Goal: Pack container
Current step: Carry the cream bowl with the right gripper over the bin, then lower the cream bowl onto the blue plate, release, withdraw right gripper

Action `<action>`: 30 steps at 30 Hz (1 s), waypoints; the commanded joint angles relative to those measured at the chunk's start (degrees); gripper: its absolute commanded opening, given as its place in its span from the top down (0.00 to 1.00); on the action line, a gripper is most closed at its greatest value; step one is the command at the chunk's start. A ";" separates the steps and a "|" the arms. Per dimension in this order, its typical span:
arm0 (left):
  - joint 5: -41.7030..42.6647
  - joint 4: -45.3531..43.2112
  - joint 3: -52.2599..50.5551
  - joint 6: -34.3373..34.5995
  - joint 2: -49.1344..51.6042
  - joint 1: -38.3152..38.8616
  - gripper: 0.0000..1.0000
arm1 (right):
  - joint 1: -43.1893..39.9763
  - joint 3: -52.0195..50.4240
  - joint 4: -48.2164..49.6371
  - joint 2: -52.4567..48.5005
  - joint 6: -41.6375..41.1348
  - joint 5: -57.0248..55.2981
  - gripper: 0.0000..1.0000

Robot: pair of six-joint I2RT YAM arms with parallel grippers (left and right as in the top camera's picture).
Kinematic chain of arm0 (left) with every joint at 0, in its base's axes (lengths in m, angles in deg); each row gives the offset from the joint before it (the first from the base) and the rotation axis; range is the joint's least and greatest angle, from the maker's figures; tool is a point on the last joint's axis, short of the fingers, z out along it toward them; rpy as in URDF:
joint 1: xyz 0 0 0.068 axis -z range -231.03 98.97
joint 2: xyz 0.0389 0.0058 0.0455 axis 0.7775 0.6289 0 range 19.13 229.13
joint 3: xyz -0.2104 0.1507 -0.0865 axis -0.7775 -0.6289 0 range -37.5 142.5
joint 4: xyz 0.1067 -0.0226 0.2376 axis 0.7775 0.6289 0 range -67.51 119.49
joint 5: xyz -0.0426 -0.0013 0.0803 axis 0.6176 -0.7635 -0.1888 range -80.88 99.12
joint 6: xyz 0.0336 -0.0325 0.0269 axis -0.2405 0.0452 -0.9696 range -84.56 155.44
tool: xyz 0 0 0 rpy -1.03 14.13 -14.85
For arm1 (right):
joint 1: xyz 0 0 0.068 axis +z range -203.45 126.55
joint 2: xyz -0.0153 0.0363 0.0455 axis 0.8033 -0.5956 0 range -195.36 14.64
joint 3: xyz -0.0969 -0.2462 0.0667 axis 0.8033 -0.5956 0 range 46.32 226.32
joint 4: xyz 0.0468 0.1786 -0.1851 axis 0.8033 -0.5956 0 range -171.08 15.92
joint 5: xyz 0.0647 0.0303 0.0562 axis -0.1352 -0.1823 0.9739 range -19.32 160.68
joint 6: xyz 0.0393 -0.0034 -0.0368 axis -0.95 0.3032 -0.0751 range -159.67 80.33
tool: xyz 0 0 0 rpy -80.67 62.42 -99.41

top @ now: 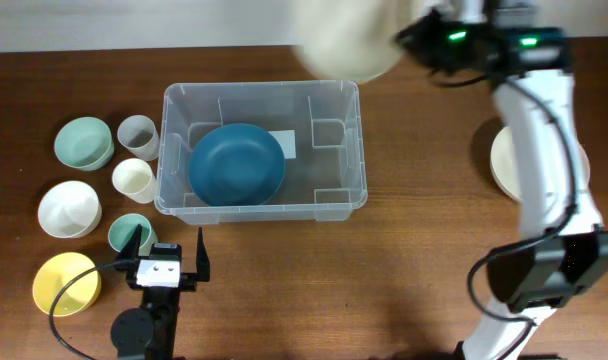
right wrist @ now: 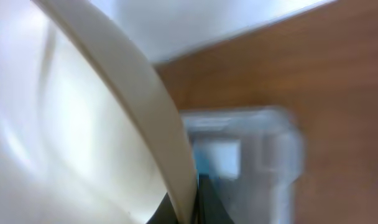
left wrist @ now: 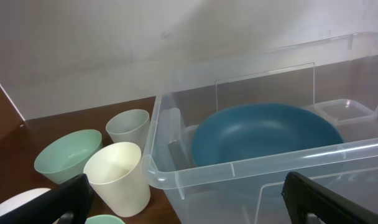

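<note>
The clear plastic container (top: pixel 261 150) stands at the table's middle with a dark blue bowl (top: pixel 237 163) inside it. High above its far right corner hangs a large cream bowl (top: pixel 344 38), blurred, with my right gripper (top: pixel 404 42) shut on its rim. In the right wrist view the cream bowl (right wrist: pixel 83 124) fills the left half, its rim pinched at the jaws (right wrist: pixel 195 208), and the container (right wrist: pixel 263 168) lies blurred below. My left gripper (top: pixel 169 262) stands open in front of the container's near left corner, its black fingers (left wrist: pixel 58 202) apart around nothing.
Left of the container are a green bowl (top: pixel 84 142), a white bowl (top: pixel 69 208), a yellow bowl (top: pixel 66 283), a grey cup (top: pixel 137 133), a cream cup (top: pixel 134 178) and a small teal cup (top: pixel 129 230). A cream plate (top: pixel 502 160) lies at right, partly behind my right arm.
</note>
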 commanded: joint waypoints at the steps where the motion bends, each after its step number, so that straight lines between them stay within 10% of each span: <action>1: -0.20 0.35 -0.13 -0.70 -0.33 -0.35 0.00 | 8.07 -0.92 -1.57 -2.14 6.71 -2.71 0.96; 30: -0.20 0.35 -0.13 -0.70 -0.33 -0.35 0.00 | 20.74 -5.55 0.02 -20.50 4.04 -3.48 0.96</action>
